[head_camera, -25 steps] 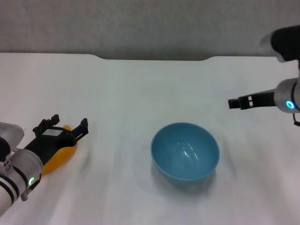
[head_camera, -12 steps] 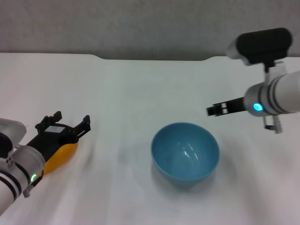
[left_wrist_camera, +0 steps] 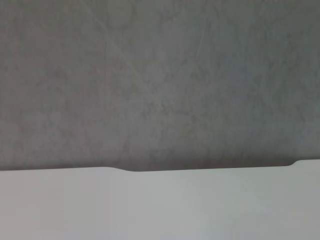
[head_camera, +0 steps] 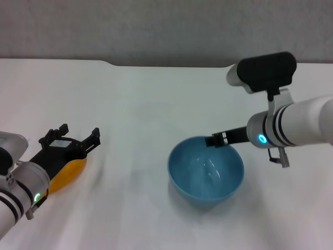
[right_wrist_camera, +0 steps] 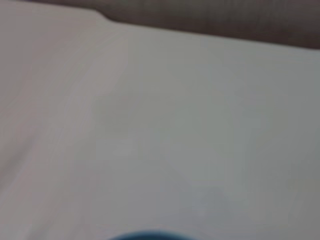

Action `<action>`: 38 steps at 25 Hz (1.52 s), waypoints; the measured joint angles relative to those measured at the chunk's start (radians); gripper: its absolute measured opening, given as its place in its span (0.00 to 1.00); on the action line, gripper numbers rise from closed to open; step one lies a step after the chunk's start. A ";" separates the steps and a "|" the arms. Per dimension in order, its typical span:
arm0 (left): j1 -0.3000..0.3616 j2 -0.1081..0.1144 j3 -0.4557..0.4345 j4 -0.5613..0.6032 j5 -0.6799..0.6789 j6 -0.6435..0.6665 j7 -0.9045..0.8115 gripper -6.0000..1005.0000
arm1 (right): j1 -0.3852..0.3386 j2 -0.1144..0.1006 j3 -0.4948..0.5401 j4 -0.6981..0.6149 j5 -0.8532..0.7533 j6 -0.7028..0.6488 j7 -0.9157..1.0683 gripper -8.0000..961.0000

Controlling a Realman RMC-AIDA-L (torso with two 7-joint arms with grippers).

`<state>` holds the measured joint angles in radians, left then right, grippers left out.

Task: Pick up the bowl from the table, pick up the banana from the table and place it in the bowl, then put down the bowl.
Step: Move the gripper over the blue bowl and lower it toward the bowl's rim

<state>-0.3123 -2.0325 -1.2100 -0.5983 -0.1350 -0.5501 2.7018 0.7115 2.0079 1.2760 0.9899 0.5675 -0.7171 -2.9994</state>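
The light-blue bowl (head_camera: 205,169) stands upright and empty on the white table (head_camera: 156,94), right of centre. My right gripper (head_camera: 215,140) reaches in from the right and sits at the bowl's far rim. A sliver of that rim shows in the right wrist view (right_wrist_camera: 150,235). The yellow-orange banana (head_camera: 66,174) lies at the table's left, partly hidden under my left arm. My left gripper (head_camera: 79,134) is open and empty, its fingers spread just above and past the banana's far end.
The table's far edge has a shallow dark notch (head_camera: 171,65), also seen in the left wrist view (left_wrist_camera: 200,167). A grey wall stands behind it.
My right arm has swung in leftward and down from the right side to the bowl's far rim. My left gripper and the banana have barely moved.
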 joint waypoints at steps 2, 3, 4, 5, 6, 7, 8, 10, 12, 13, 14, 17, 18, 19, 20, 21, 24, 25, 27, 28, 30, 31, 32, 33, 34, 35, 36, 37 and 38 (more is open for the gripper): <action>0.000 0.000 0.000 0.000 0.000 0.001 0.000 0.90 | -0.007 0.000 -0.012 0.000 0.014 -0.002 0.000 0.62; 0.000 0.000 0.000 0.000 0.000 0.001 0.000 0.90 | -0.012 0.000 -0.016 0.000 0.021 -0.005 0.000 0.62; -0.001 0.000 0.000 0.000 0.000 0.002 0.000 0.90 | -0.015 0.000 -0.018 0.000 0.025 -0.008 0.000 0.62; -0.001 0.000 0.000 0.000 0.000 0.004 0.000 0.90 | -0.026 0.000 -0.020 0.002 0.026 -0.016 0.000 0.62; -0.001 0.000 0.000 0.000 0.000 0.007 0.000 0.90 | -0.026 0.000 -0.020 0.002 0.026 -0.016 0.000 0.62; -0.001 0.000 0.000 0.000 0.000 0.009 0.000 0.90 | -0.031 0.000 -0.020 0.004 0.026 -0.020 0.001 0.62; -0.001 0.000 0.000 0.000 0.000 0.012 -0.001 0.90 | -0.034 0.000 -0.021 0.004 0.026 -0.023 0.000 0.62; -0.002 0.000 0.000 0.000 0.000 0.014 -0.001 0.90 | -0.038 -0.001 -0.021 0.003 0.027 -0.029 0.001 0.62; -0.002 0.000 0.000 0.000 0.000 0.014 -0.001 0.90 | -0.041 -0.001 -0.021 0.000 0.027 -0.030 0.001 0.62; -0.003 0.000 0.000 0.000 0.000 0.014 -0.001 0.90 | -0.044 -0.001 -0.023 -0.001 0.024 -0.031 0.001 0.62; -0.003 0.000 0.000 0.000 0.000 0.014 -0.001 0.90 | -0.046 0.000 -0.026 -0.002 0.023 -0.030 0.001 0.62; -0.004 0.000 0.000 0.000 0.000 0.014 -0.001 0.90 | -0.048 0.000 -0.045 -0.013 0.024 -0.024 0.001 0.61; -0.004 0.000 0.000 0.000 0.000 0.014 -0.001 0.90 | -0.048 0.000 -0.057 -0.019 0.026 -0.022 0.001 0.61; -0.004 0.000 0.000 0.000 0.000 0.014 -0.001 0.90 | -0.048 0.000 -0.057 -0.019 0.026 -0.022 0.001 0.61; -0.005 0.000 0.000 0.000 0.000 0.014 -0.001 0.90 | -0.046 0.000 -0.063 -0.023 0.026 -0.022 0.001 0.60; -0.005 0.000 -0.002 0.000 -0.001 0.014 -0.002 0.90 | -0.044 0.000 -0.067 -0.026 0.026 -0.021 0.001 0.60; -0.005 0.000 -0.008 0.000 -0.001 0.014 -0.003 0.90 | -0.041 0.000 -0.074 -0.030 0.024 -0.018 0.001 0.59; -0.005 0.000 -0.009 0.000 -0.001 0.014 -0.004 0.90 | -0.041 0.000 -0.075 -0.030 0.022 -0.016 0.001 0.58; -0.005 0.000 -0.010 0.000 -0.001 0.014 -0.007 0.90 | -0.045 0.000 -0.075 -0.030 0.020 -0.001 0.001 0.58; -0.005 0.000 -0.011 0.000 -0.001 0.014 -0.008 0.90 | -0.050 0.001 -0.079 -0.031 0.019 0.011 0.001 0.57; -0.005 0.000 -0.011 0.000 -0.002 0.014 -0.008 0.90 | -0.055 0.003 -0.091 -0.034 0.017 0.029 0.001 0.57; -0.005 0.000 -0.011 0.000 -0.002 0.014 -0.009 0.90 | -0.056 0.003 -0.099 -0.036 0.015 0.035 0.001 0.56; -0.005 0.000 -0.011 0.000 -0.002 0.014 -0.009 0.90 | -0.056 0.003 -0.107 -0.039 0.013 0.039 0.001 0.56; -0.005 0.000 -0.011 0.000 -0.002 0.014 -0.009 0.90 | -0.055 0.003 -0.113 -0.040 0.011 0.042 0.001 0.55; -0.005 0.000 -0.011 0.000 -0.002 0.014 -0.009 0.90 | -0.053 0.002 -0.115 -0.044 0.011 0.042 0.001 0.53; -0.006 0.000 -0.011 0.000 -0.002 0.014 -0.009 0.90 | -0.051 0.002 -0.116 -0.047 0.012 0.042 0.001 0.50; -0.006 0.000 -0.011 0.000 -0.002 0.015 -0.009 0.90 | -0.051 0.002 -0.113 -0.051 0.014 0.042 0.002 0.48; -0.006 0.000 -0.011 0.000 -0.002 0.016 -0.009 0.90 | -0.051 0.002 -0.109 -0.053 0.016 0.042 0.002 0.45; -0.006 0.000 -0.011 0.000 -0.002 0.018 -0.009 0.90 | -0.053 0.002 -0.106 -0.054 0.017 0.044 0.003 0.42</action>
<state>-0.3186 -2.0325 -1.2210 -0.5983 -0.1366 -0.5323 2.6926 0.6583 2.0098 1.1698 0.9364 0.5841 -0.6736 -2.9968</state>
